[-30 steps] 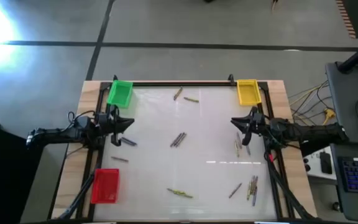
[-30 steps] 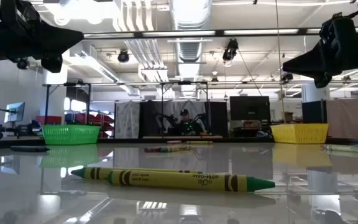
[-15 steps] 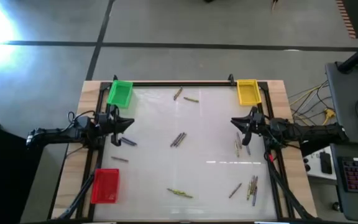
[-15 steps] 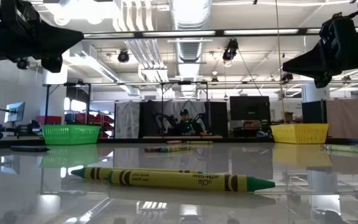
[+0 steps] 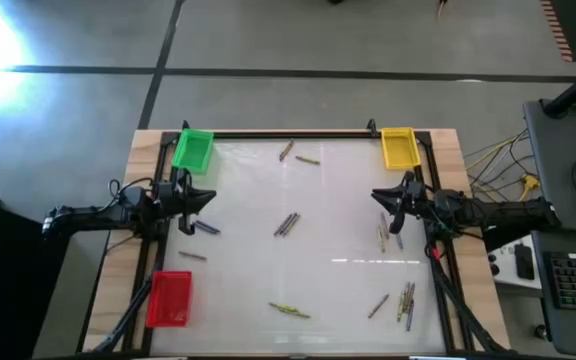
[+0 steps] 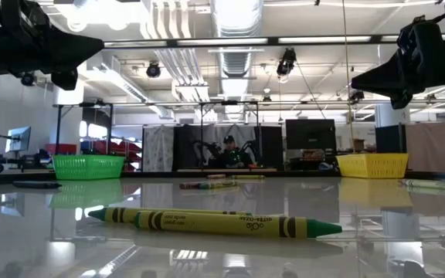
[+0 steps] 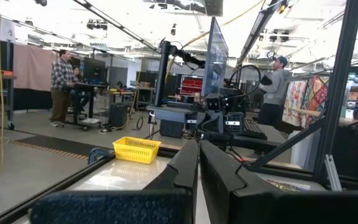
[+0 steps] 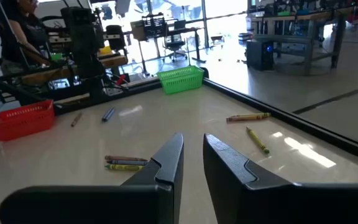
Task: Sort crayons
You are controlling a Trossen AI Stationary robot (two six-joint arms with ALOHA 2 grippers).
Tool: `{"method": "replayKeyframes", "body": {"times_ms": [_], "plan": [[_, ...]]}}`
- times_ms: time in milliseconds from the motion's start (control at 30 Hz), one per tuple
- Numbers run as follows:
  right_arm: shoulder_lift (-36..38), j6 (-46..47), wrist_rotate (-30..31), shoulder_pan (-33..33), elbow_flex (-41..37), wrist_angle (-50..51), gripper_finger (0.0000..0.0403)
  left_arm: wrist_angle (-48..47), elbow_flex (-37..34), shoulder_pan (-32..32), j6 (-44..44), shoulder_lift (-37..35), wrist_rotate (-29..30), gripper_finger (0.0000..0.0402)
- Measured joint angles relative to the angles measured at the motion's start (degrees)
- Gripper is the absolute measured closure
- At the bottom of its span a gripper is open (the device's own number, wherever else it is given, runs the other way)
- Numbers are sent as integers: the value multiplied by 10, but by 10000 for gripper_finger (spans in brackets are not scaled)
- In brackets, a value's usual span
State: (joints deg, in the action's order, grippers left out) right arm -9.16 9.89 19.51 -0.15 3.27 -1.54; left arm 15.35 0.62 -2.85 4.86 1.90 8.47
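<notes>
Several thin crayons lie flat and scattered on the white table: two near the far edge (image 5: 286, 150), three in the middle (image 5: 287, 224), a blue one (image 5: 206, 228) close by my left gripper, several (image 5: 406, 300) at the near right. A yellow-green pair (image 6: 215, 222) lies near the front edge. My left gripper (image 5: 208, 196) hovers shut and empty at the table's left side; its fingers show in the left wrist view (image 7: 198, 144). My right gripper (image 5: 376, 196) hovers at the right side, empty, with a narrow gap between its fingers (image 8: 193, 140).
A green bin (image 5: 192, 149) stands at the far left corner, a yellow bin (image 5: 398, 146) at the far right corner, and a red bin (image 5: 171, 298) at the near left. A black frame (image 5: 288, 134) runs round the table. People stand in the room beyond.
</notes>
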Motion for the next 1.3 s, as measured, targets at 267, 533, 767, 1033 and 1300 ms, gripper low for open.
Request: {"method": "replayKeyframes", "body": {"times_ms": [267,533,767,1033,1300], "plan": [[0,0,0,0,0,0,349,0,0,0,0,0,0,402],[0,0,0,0,0,0,349,24,6,0,-25,-1,0,402],[0,0,0,0,0,0,349,26,31,0,-25,-1,0,402],[0,29,0,0,0,-10,349,30,72,0,-13,0,0,402],[-2,126,0,0,0,-56,349,34,118,0,-47,0,0,402]]}}
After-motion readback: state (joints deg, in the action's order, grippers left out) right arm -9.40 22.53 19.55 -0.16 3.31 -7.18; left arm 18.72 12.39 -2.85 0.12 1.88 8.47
